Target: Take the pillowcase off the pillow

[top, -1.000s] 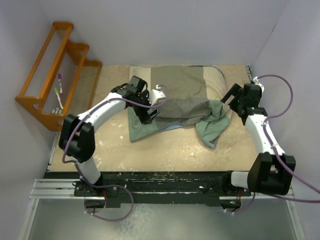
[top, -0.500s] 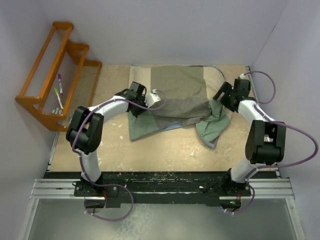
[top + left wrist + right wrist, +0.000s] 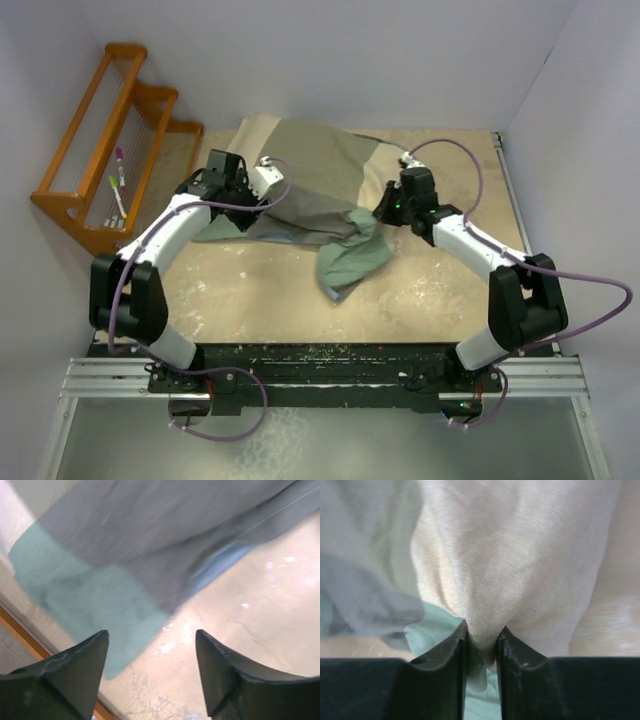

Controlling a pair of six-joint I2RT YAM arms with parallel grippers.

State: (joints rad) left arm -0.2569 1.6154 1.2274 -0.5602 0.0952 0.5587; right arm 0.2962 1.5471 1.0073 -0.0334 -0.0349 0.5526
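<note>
Our right gripper (image 3: 481, 636) is clamped on a fold of the pillowcase's cream part (image 3: 520, 555), and we only see that from its wrist view. The left gripper (image 3: 150, 635) is spread wide and empty, just above the pillowcase (image 3: 150, 535) edge. Overhead, both sit upper centre, with bare table (image 3: 440, 290) lower right.

The scuffed beige table (image 3: 260, 290) bears the crumpled pillowcase (image 3: 320, 170) near its far edge.
</note>
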